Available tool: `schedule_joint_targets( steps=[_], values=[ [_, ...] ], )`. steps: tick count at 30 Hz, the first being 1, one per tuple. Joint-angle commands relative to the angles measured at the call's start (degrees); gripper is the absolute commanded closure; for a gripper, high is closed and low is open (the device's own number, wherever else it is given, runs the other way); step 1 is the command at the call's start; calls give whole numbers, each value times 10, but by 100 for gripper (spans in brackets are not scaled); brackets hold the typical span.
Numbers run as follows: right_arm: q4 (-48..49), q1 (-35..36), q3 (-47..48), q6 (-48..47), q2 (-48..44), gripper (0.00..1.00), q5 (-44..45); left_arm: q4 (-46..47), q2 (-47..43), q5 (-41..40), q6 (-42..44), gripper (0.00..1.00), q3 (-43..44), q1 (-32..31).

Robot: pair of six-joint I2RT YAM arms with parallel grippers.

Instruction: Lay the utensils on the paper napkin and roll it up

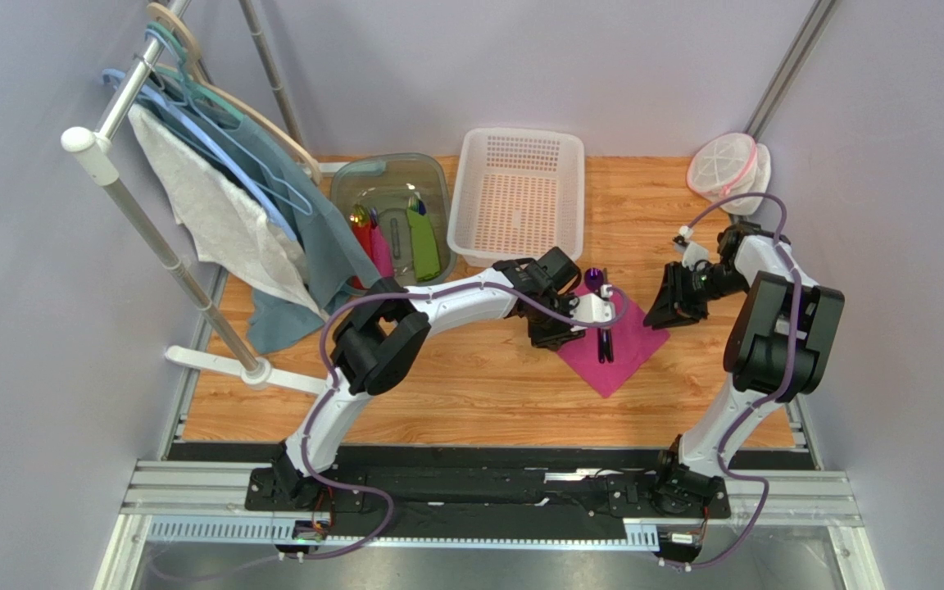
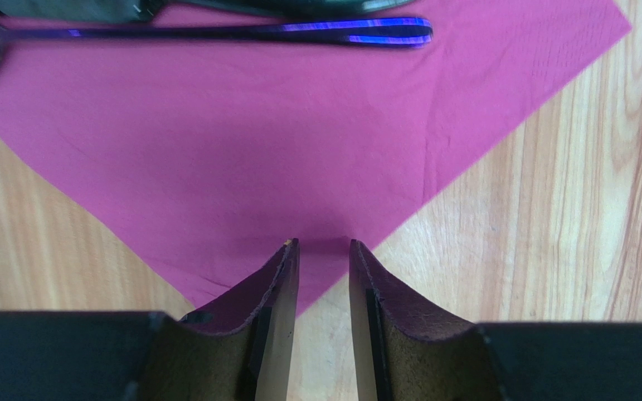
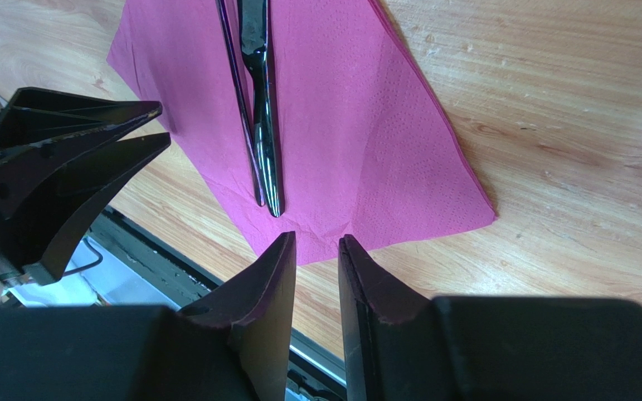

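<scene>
The spoon (image 2: 241,32) and knife (image 3: 259,100) lie side by side along one diagonal of the napkin (image 2: 241,159). The napkin sits flat as a diamond on the worktop (image 2: 550,251), between the two arms. The pair's long axis runs from the napkin's near corner to its far one, with the spoon's bowl at the far end. The left gripper (image 2: 320,251) is at the napkin's left corner and faces the pair square-on. That corner shows under and between its tips, and its jaws stand a narrow gap apart with nothing visibly pinched. The right gripper (image 3: 316,242) sits off the napkin's right side, its jaws likewise slightly parted and empty. In its own view the tips overlap the near corner, but I cannot tell how high it hangs. The roll probably has to go across the pair, starting from a side corner, and the left arm looks the nearer for that. A white basket (image 1: 521,197) stands beyond the far corner.
</scene>
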Motion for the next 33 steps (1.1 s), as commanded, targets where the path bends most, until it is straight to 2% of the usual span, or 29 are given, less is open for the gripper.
schedule_joint_targets(
  steps=[1,7,13,20,24,33],
  values=[
    [-11,-1,21,-18,-23,71,-13,-41,-13,0,26,64,-26,-3],
    [-14,-1,17,-20,-21,71,-14,-46,-38,3,33,65,-70,-2],
    [-15,-3,11,-21,-24,71,-12,-75,-51,25,40,66,-47,-1],
    [-16,-5,10,-23,-24,71,-15,-78,-73,24,61,66,-77,4],
    [-17,-6,8,-20,-25,71,-19,-68,-79,33,38,66,-46,4],
    [-17,-7,3,-19,-37,71,-20,-65,-28,26,8,66,23,4]
  ],
)
